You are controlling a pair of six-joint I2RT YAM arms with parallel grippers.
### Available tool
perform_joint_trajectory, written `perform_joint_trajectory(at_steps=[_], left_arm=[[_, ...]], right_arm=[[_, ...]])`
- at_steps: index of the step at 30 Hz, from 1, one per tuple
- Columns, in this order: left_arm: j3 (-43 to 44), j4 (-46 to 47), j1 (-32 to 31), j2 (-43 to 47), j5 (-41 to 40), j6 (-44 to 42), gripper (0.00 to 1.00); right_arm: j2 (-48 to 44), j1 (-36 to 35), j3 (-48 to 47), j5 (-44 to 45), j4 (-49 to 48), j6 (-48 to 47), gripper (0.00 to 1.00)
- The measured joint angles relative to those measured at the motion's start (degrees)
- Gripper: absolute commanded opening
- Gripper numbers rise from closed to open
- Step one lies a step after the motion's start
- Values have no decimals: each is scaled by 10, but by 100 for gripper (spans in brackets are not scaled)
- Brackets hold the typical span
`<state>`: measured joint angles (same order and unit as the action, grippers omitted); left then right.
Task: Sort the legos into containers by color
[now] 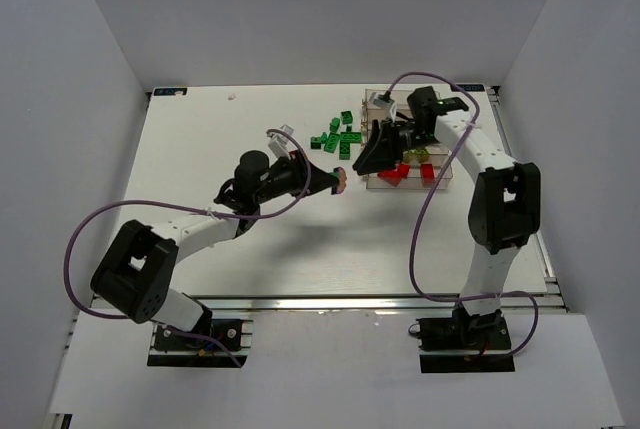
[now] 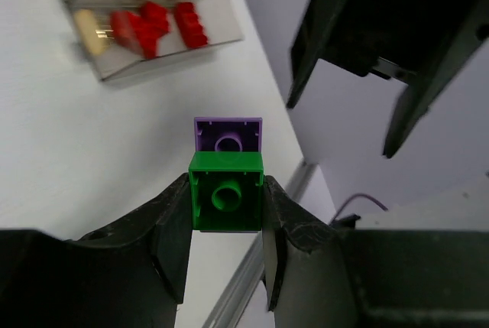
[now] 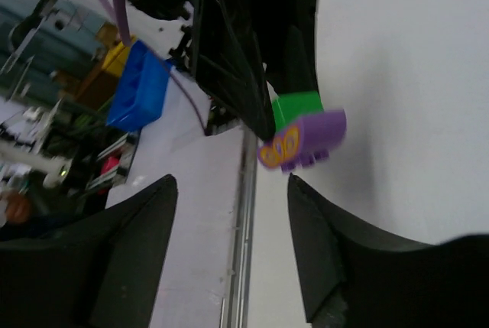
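Two joined legos clamped in left gripper; right gripper agape

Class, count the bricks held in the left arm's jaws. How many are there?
2. A green brick sits clamped between the left jaws; a purple brick is stuck to its far side, beyond the jaw tips. More could hide behind them.

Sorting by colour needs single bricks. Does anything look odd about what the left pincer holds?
Yes. The left pincer grips a small green plastic brick with a small purple plastic brick stuck to it: two colours joined as one piece.
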<state>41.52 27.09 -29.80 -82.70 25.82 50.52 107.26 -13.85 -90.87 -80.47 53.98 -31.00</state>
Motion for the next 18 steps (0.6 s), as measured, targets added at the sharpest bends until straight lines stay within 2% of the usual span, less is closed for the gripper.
perform_joint_trajectory(at_steps=[2,6,8,14,18], left_arm=[[1,42,-21,-14,16,5,0],[5,86,-35,-40,24,13,0],[5,99,-36,-47,24,16,0],[5,106,-36,-52,18,15,0],[7,92,-36,-51,14,3,0]], right_arm=[[25,-20,-36,-15,65,-42,63],[44,-40,-45,-35,146,-87,76],[45,-40,-45,-38,166,-101,89],[41,-38,-46,-30,178,-102,89],[-4,-38,-15,26,90,-48,89]])
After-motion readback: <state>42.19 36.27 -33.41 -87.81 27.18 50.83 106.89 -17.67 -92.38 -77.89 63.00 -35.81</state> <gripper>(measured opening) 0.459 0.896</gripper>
